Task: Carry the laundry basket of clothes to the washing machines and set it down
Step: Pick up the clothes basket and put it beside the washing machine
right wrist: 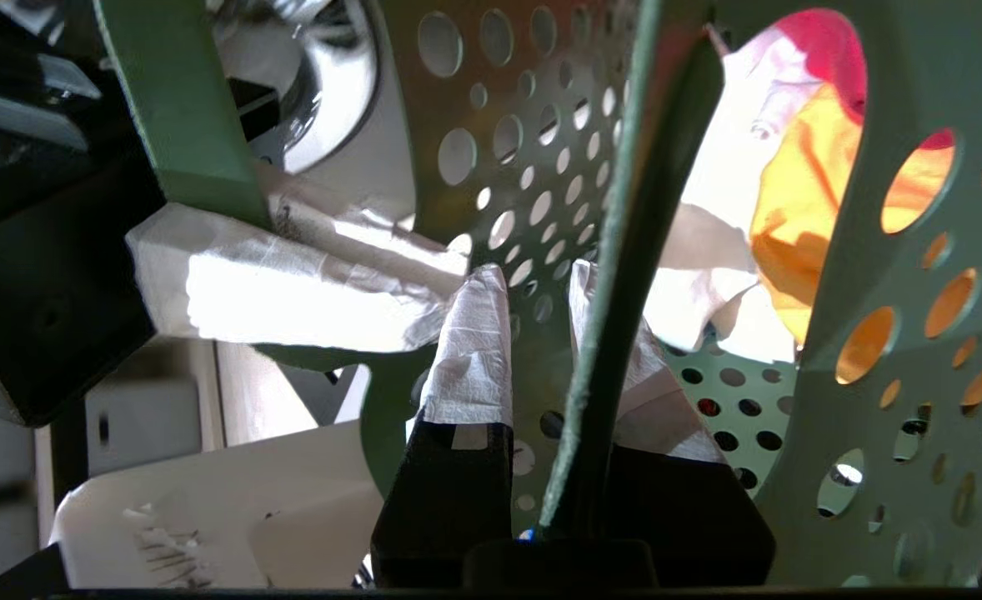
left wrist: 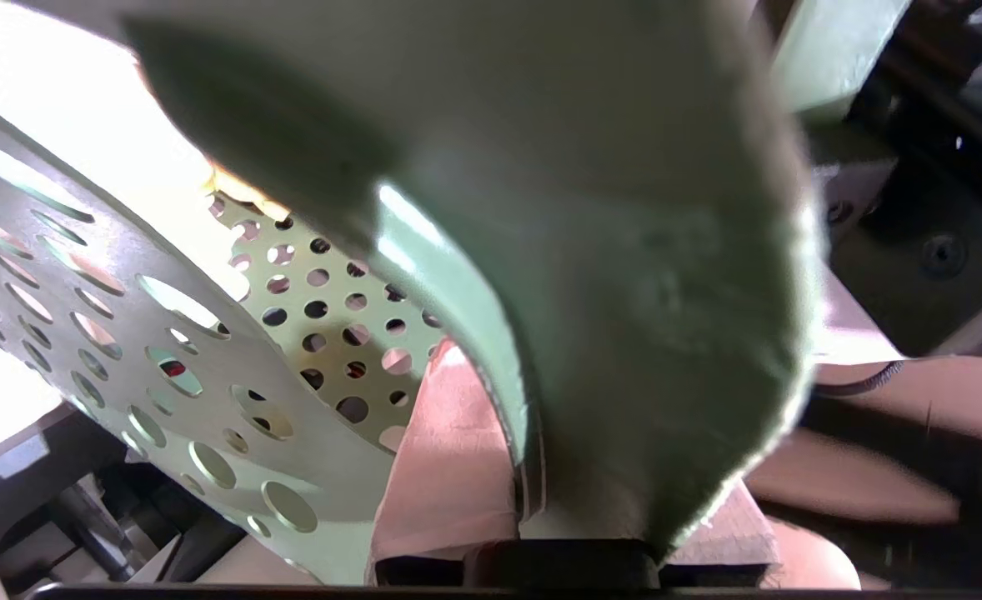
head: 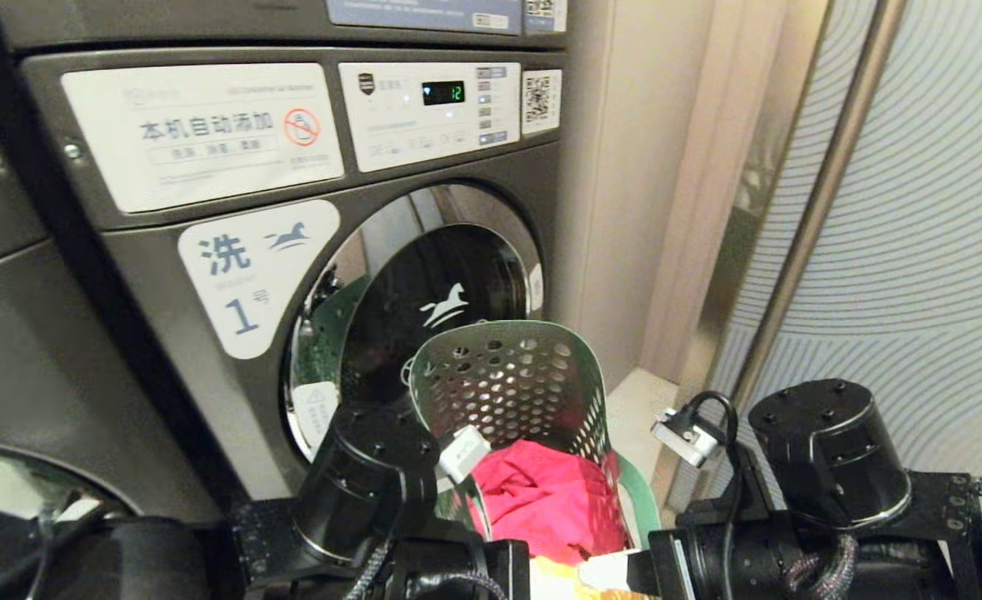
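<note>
**Basket held at the washer door, set-down still to come**

Green plastic fills my left wrist view: the laundry basket (left wrist: 591, 275) sits right against the lens, its rim running between the tape-wrapped fingers (left wrist: 449, 450) of the left gripper (left wrist: 533, 467), which I judge clenched on that rim. On the other side the right gripper (right wrist: 541, 350) pinches a thin edge of the basket wall between its two white-wrapped fingers (right wrist: 474, 350), one on each face of the plastic.

From the head view, the washing machine (head: 207, 275) marked number one stands just beyond my fingers, its chrome-ringed door (head: 424, 292) directly behind the basket's far wall. The basket hangs between both grippers, tilted toward me. Inside it, the clothes lie beyond my fingertips: the pink-red garment (head: 549, 492) on top, the yellow-orange one (right wrist: 799, 217) and the white one (right wrist: 708, 283) seen through the holes from the right wrist.

I read the carry as still under way. What remains is the rest of the carry, then the lowering: both arms must sink together, keeping the basket level, and let go only once its base rests on the floor, which I cannot see from here.
</note>
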Robot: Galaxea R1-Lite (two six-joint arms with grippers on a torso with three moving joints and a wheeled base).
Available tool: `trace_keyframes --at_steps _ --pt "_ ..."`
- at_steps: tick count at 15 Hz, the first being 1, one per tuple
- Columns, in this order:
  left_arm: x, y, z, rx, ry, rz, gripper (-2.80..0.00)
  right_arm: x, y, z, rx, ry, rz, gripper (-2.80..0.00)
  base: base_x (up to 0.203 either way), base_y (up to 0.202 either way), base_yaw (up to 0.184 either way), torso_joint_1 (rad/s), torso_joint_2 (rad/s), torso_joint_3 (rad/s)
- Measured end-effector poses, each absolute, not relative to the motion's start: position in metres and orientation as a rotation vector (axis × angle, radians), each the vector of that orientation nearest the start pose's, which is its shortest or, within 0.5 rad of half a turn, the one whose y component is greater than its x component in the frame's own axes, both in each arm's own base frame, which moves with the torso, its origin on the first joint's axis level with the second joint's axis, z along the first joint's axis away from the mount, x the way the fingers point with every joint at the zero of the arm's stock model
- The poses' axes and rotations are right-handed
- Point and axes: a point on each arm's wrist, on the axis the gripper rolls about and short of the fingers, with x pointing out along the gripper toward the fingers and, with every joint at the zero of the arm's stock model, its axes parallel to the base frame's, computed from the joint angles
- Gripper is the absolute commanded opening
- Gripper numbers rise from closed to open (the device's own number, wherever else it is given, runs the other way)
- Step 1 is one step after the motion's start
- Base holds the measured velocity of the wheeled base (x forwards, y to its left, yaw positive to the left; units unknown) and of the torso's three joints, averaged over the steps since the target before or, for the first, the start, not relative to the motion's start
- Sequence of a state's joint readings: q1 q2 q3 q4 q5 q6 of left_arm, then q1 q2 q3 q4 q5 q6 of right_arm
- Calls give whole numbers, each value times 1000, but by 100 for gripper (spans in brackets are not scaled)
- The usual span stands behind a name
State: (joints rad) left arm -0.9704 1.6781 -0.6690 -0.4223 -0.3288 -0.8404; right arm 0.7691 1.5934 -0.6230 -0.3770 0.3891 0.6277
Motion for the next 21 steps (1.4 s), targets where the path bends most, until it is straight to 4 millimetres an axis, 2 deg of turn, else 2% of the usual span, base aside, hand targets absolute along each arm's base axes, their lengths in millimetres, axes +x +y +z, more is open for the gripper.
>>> trace_keyframes --at_steps 6,11,21 --pt "144 -228 137 -495 1069 -931 -280 167 185 143 405 946 919 -280 1 -8 162 2 3 2" --pt "141 -228 134 -489 1078 -931 -280 165 185 140 398 958 921 -280 0 -1 17 0 1 0" --pt "143 -230 134 -487 1079 -931 -280 166 186 138 397 966 917 -280 -183 0 2 1 3 2"
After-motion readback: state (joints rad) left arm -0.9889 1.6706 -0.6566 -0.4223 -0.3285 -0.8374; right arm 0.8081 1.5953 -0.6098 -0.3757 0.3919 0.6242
